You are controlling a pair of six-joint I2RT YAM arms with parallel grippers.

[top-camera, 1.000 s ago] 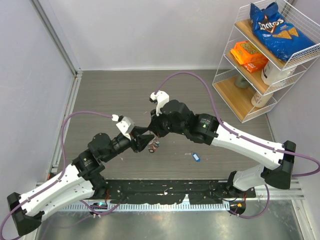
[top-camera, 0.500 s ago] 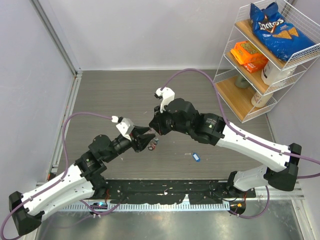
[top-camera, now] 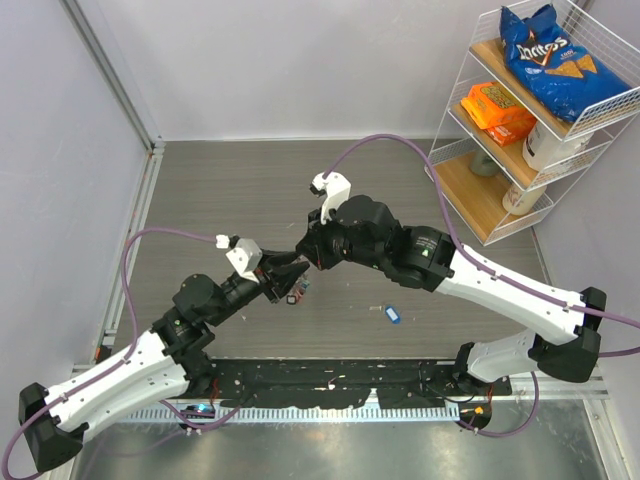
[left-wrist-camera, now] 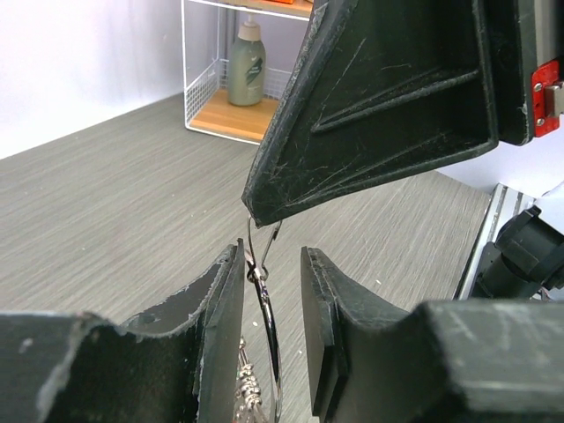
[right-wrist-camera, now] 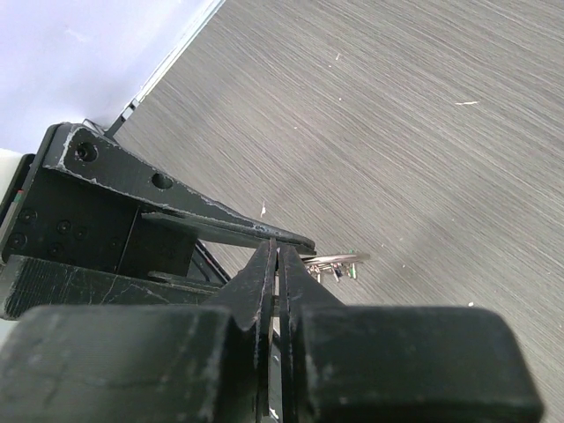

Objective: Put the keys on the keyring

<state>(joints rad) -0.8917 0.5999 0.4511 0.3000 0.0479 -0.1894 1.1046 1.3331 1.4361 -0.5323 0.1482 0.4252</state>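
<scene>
The keyring (left-wrist-camera: 269, 322) is a thin silver ring seen edge-on between my left gripper's (left-wrist-camera: 271, 256) fingers (left-wrist-camera: 225, 300), which stand apart; it leans on the left one, with a gap on the right. A beaded chain (left-wrist-camera: 247, 388) hangs from it. My right gripper (right-wrist-camera: 275, 251) is shut on a thin wire loop (left-wrist-camera: 278, 236) at the ring's top. In the right wrist view the keyring (right-wrist-camera: 339, 258) pokes out with small silver bits (right-wrist-camera: 342, 273) under it. From above, both grippers meet over the table middle (top-camera: 298, 272). A blue-tagged key (top-camera: 392, 314) lies alone on the table.
A white wire shelf rack (top-camera: 530, 110) with snack bags and bottles stands at the far right; it also shows in the left wrist view (left-wrist-camera: 204, 88). Purple cables loop above both arms. A black rail (top-camera: 330, 380) runs along the near edge.
My right wrist has risen slightly, and so has my left gripper. Both grippers stay together at the keyring, held above the table.
</scene>
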